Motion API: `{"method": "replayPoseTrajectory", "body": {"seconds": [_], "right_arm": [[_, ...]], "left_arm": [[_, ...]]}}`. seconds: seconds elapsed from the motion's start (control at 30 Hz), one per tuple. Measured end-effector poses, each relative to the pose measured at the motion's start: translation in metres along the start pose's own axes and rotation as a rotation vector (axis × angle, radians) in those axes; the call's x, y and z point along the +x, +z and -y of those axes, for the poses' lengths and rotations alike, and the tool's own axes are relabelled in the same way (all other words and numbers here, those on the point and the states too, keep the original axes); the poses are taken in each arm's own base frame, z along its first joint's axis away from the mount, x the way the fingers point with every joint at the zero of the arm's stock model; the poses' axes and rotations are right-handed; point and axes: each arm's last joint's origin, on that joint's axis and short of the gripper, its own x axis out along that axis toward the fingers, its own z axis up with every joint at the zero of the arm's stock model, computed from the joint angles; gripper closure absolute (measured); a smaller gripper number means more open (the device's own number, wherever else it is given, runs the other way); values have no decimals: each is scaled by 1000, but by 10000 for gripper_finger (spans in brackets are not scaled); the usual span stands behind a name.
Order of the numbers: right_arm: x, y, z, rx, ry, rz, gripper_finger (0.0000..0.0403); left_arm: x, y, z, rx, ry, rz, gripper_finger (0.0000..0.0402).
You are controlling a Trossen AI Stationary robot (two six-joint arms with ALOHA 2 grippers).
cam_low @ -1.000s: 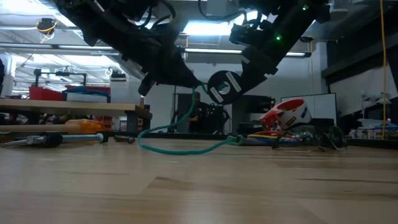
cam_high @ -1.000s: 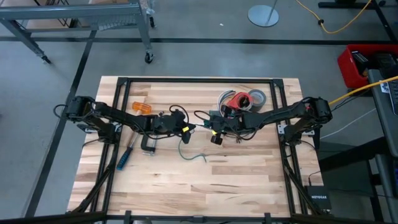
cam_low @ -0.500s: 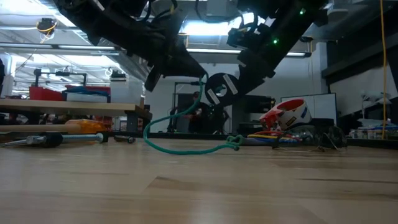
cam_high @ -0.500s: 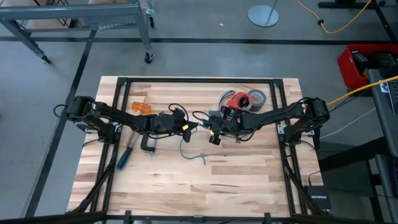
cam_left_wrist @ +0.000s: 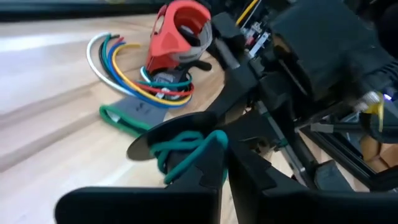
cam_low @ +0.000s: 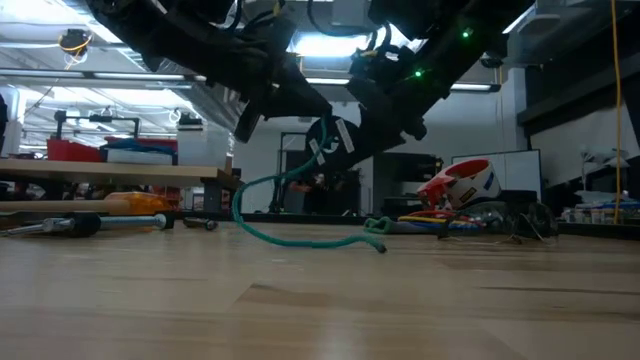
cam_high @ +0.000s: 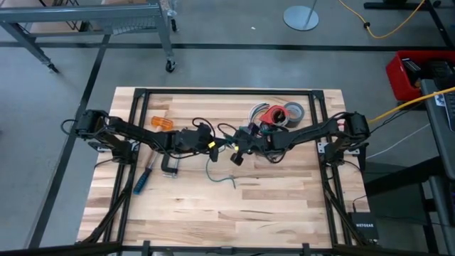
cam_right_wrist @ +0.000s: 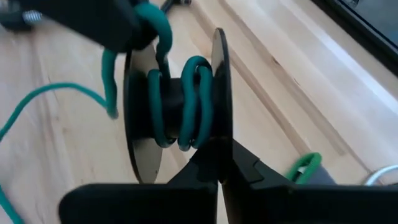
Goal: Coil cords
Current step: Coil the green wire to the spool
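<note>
Right wrist view: right gripper (cam_right_wrist: 217,163), shut, pinches the spool (cam_right_wrist: 180,106) flange mid-table; left gripper (cam_left_wrist: 214,163), closed on the cord (cam_right_wrist: 196,99), winds it. Judgement: keep tension, lay turns side by side.

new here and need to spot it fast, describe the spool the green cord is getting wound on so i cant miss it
Look to the middle of the wooden table, where the two dark arms meet. There the right gripper is shut on a small black spool with two flat round flanges, lifted off the surface. It alone carries turns of teal-green cord; the tape rolls nearby lie flat.
</note>
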Motion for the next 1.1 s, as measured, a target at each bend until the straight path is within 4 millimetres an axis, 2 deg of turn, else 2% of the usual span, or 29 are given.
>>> {"method": "replayPoseTrajectory", "body": {"seconds": [0.33, 0.67, 0.97, 1.1], "right_arm": [[10, 21, 18, 164, 113, 105, 400], [6, 39, 17, 222, 206, 245, 400], [6, 40, 19, 219, 211, 248, 400], [6, 44, 20, 231, 235, 281, 400]], "left_arm": [[-2, 2, 7, 94, -35, 32, 370], [-4, -7, 11, 171, -51, -20, 357], [-4, -9, 10, 189, -32, -30, 359], [-6, -14, 11, 201, -19, -52, 388]]}}
